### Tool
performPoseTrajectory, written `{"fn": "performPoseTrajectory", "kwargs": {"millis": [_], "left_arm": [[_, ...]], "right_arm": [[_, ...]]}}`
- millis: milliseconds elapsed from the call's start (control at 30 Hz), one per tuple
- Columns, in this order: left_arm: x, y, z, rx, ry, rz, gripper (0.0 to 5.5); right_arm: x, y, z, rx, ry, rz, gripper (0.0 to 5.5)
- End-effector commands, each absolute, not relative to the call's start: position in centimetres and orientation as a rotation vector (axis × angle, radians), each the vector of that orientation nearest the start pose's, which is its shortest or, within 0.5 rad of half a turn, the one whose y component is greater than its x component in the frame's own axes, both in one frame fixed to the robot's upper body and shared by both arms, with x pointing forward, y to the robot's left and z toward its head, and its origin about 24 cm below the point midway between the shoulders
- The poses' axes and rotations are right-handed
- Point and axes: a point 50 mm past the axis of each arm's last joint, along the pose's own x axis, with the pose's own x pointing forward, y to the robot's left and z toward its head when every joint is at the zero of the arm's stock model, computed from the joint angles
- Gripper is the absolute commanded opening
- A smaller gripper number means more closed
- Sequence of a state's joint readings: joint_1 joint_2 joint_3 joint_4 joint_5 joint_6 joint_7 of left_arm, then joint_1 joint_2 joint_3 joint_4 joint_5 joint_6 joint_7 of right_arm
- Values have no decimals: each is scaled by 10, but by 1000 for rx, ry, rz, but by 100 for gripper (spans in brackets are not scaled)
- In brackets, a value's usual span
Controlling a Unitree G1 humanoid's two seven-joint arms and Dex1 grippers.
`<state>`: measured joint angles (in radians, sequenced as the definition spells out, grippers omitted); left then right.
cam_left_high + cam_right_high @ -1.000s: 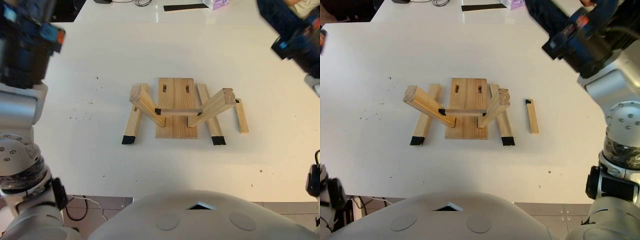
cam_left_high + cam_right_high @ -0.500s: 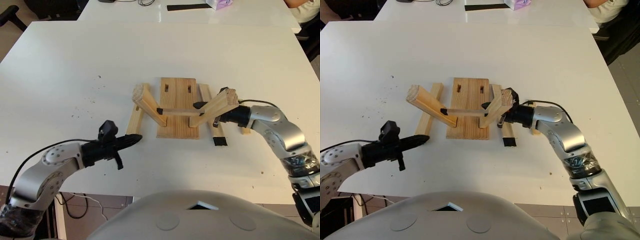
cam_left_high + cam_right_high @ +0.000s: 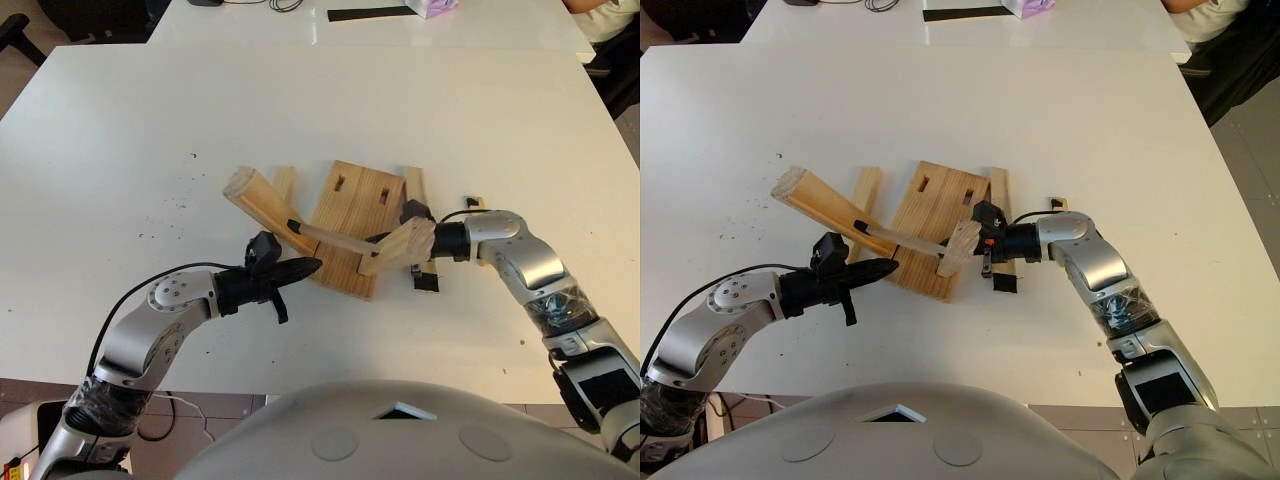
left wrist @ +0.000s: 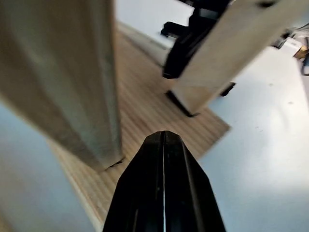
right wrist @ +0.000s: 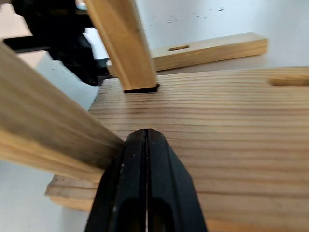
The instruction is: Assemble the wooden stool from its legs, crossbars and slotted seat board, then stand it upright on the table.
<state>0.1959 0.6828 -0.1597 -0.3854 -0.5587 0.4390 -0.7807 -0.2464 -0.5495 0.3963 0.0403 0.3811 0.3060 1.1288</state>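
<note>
**Half-built stool frame on the slotted board, both hands shut and empty**
The seat board (image 3: 350,215) lay skewed at mid-worktop (image 3: 150,120). A left leg (image 3: 262,202) and a right leg (image 3: 400,246), joined by a crossbar (image 3: 335,238), stood on it, leaning apart. Two loose legs (image 3: 415,185) lay beside the board, and a short crossbar (image 3: 473,205) lay to the right. The wood was judged stiff, light and loose in its dry joints, best taken across a leg's flat faces near the crossbar. The left hand (image 4: 164,140), fingers together, was held low at the left leg's foot. The right hand (image 5: 146,140), fingers together, lay against the right leg.
</note>
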Motion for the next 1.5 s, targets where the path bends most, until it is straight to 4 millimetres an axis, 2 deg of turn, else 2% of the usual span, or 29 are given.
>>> {"fn": "performPoseTrajectory", "kwargs": {"millis": [33, 267, 433, 533, 633, 733, 800, 967, 1033, 1100, 1200, 1333, 1500], "left_arm": [[194, 181, 53, 34, 419, -961, 1], [218, 182, 63, 68, 325, -883, 1], [236, 180, 68, 101, 287, -869, 1], [248, 181, 70, 121, 268, -859, 1], [252, 191, 80, 101, 236, -803, 1], [245, 204, 89, 43, 214, -733, 1], [238, 212, 93, 8, 223, -708, 1], [209, 231, 94, -78, 302, -701, 1], [188, 227, 99, -132, 339, -810, 1], [164, 211, 100, -170, 437, -988, 1], [145, 200, 92, -162, 556, -1110, 1], [146, 196, 79, -102, 604, -1101, 1], [155, 178, 38, 68, 662, -1005, 1]], "right_arm": [[225, -123, 42, -76, 440, 1490, 0], [206, -109, 47, -20, 431, 1528, 0], [200, -102, 49, -5, 419, 1541, 0], [218, -105, 62, -20, 343, 1461, 0], [262, -121, 85, -92, 229, 1277, 0], [297, -134, 100, -157, 173, 1159, 0], [316, -140, 102, -210, 163, 1105, 0], [355, -135, 86, -349, 229, 1005, 0], [365, -135, 81, -401, 272, 974, 0], [371, -140, 78, -448, 319, 948, 0], [374, -144, 75, -510, 378, 958, 0], [376, -139, 72, -585, 429, 993, 0], [370, -124, 63, -672, 484, 1109, 0]]}}
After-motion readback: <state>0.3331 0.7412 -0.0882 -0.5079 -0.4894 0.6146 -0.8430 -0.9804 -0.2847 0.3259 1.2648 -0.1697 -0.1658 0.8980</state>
